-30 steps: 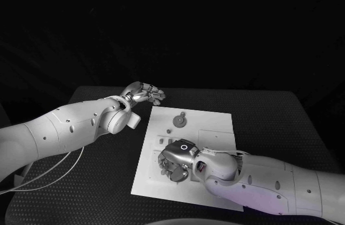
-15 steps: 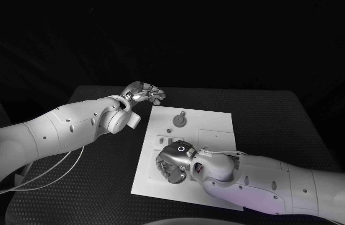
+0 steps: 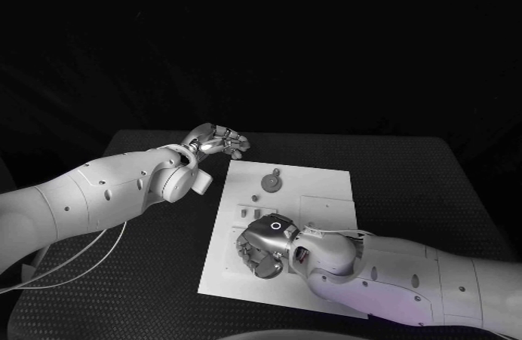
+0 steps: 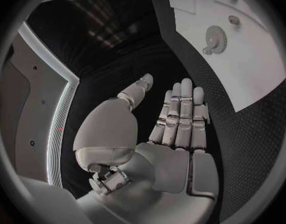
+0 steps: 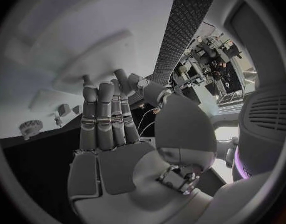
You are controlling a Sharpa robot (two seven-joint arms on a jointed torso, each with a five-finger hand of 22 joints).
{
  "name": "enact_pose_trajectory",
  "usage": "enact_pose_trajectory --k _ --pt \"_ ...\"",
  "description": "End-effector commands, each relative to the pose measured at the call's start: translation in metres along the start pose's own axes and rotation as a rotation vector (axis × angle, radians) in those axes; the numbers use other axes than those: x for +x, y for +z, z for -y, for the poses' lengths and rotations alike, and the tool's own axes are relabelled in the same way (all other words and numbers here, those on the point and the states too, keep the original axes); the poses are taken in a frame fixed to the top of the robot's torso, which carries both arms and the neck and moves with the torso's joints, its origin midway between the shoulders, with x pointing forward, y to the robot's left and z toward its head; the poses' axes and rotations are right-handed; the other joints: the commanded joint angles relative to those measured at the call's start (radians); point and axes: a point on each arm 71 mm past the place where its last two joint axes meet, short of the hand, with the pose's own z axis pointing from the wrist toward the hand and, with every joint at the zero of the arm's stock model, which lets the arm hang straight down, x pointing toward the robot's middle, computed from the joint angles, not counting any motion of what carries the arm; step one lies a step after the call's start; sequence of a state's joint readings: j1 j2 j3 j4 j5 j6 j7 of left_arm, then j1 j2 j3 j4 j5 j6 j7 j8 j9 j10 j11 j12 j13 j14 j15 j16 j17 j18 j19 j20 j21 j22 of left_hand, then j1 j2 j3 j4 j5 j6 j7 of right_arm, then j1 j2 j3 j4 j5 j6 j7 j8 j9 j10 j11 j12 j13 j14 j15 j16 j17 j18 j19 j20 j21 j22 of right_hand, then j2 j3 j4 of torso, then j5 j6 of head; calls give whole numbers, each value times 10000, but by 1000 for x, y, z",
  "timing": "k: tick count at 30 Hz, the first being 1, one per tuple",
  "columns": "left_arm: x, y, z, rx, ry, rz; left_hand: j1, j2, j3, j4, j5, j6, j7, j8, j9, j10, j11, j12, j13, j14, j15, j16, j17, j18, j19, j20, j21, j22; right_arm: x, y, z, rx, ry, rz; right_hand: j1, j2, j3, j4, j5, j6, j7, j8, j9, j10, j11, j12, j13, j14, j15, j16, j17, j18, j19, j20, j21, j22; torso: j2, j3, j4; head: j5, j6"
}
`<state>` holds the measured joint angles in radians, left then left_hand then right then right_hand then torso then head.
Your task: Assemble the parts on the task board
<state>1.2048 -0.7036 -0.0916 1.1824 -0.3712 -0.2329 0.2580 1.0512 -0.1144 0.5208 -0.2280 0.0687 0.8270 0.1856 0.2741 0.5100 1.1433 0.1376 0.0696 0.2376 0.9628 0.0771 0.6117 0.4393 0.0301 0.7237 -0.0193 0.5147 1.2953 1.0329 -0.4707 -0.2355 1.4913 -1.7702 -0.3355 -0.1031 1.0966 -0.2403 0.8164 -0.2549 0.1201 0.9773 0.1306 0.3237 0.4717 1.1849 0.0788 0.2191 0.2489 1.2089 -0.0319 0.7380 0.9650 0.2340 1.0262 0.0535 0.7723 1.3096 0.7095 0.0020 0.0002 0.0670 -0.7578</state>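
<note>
the black worktop (image 3: 413,174) is carrying the white task board (image 3: 315,204) at its centre. the right hand (image 3: 265,243) is lying over the board's near-left area, at about 7 o'clock from the board's middle, fingers bent down toward the plate; i cannot tell whether it is holding a part. the left hand (image 3: 218,140) is hovering off the board's far-left corner, at about 11 o'clock, fingers straight and side by side, thumb apart, holding nothing. a round gear-like part (image 3: 271,182) is sitting on the board's far half, at 12 o'clock from the right hand.
</note>
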Motion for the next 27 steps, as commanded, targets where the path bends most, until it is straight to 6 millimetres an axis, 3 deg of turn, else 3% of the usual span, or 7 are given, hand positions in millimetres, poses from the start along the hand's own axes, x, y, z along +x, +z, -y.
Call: enact_pose_trajectory --k 1,3,7,19,23,26,27 --pt "1 0 1 71 -77 -82 -72 30 0 61 -14 -93 18 -5 -16 -70 -7 25 -11 44 47 -76 17 89 33 12 -73 13 3 -2 2 -52 384 -119 10 -258 -107 -14 120 -372 175 -190 -82 -447 180 -179 -90 -197 191 -9 -49 264 -226 69 -107 116 1 10 -2 6 -2" --pt "0 0 1 64 -81 -96 -73 18 -3 62 -20 -109 25 -12 -21 -73 -5 25 -14 46 48 -81 26 89 33 12 -77 16 3 -3 3 -37 429 -84 -31 -373 -445 -106 483 -793 337 -375 -158 -950 381 -298 -221 -645 379 129 -26 221 -575 193 -168 178 -5 9 -3 -10 0" --pt "0 0 1 56 -75 -78 -86 2 -8 84 -32 -178 52 -43 -38 -80 -2 25 -21 54 47 -98 53 90 40 13 -92 27 2 -5 4 14 467 55 10 -505 -770 -113 501 -1391 426 -593 -280 -1729 538 -334 -470 -1224 530 479 -34 208 -991 354 -189 200 2 7 -7 -16 12" --pt "-3 -1 0 51 -59 -21 -76 -1 -2 93 -34 -223 69 -60 -48 -84 -1 26 -28 57 46 -116 77 93 46 11 -105 38 -20 -23 17 236 1280 1360 203 -539 -752 -7 543 -1596 424 -475 -310 -2167 555 260 -688 -1515 564 1081 -359 278 -1129 488 -12 181 -1 23 -7 -47 70" --pt "-4 -2 0 45 -52 4 -75 -1 -2 95 -35 -227 71 -61 -48 -85 0 26 -29 58 46 -118 80 93 47 11 -107 39 -44 -36 43 888 2463 1883 212 -514 -572 240 421 -1501 422 -375 -305 -2050 521 548 -712 -1485 525 1232 -514 278 -1048 465 60 171 -3 16 -12 -90 115" --pt "-6 -3 -1 33 -36 63 -75 -1 -2 95 -35 -227 71 -61 -49 -85 0 27 -29 58 46 -119 81 93 47 11 -107 40 -65 -50 73 1696 3458 2108 -208 -465 -746 571 872 -1724 312 -462 -356 -1898 417 733 -700 -1462 479 1303 -594 278 -986 459 108 166 -8 21 -22 -160 182" --pt "-6 -3 -1 38 -34 68 -72 3 1 95 -34 -229 72 -61 -49 -84 -1 27 -29 59 46 -120 83 93 48 11 -108 41 -71 -56 84 2020 3793 2180 -288 -408 -847 588 966 -1773 353 -466 -365 -1878 427 796 -714 -1468 482 1338 -643 278 -985 429 124 168 -15 25 -38 -180 202"
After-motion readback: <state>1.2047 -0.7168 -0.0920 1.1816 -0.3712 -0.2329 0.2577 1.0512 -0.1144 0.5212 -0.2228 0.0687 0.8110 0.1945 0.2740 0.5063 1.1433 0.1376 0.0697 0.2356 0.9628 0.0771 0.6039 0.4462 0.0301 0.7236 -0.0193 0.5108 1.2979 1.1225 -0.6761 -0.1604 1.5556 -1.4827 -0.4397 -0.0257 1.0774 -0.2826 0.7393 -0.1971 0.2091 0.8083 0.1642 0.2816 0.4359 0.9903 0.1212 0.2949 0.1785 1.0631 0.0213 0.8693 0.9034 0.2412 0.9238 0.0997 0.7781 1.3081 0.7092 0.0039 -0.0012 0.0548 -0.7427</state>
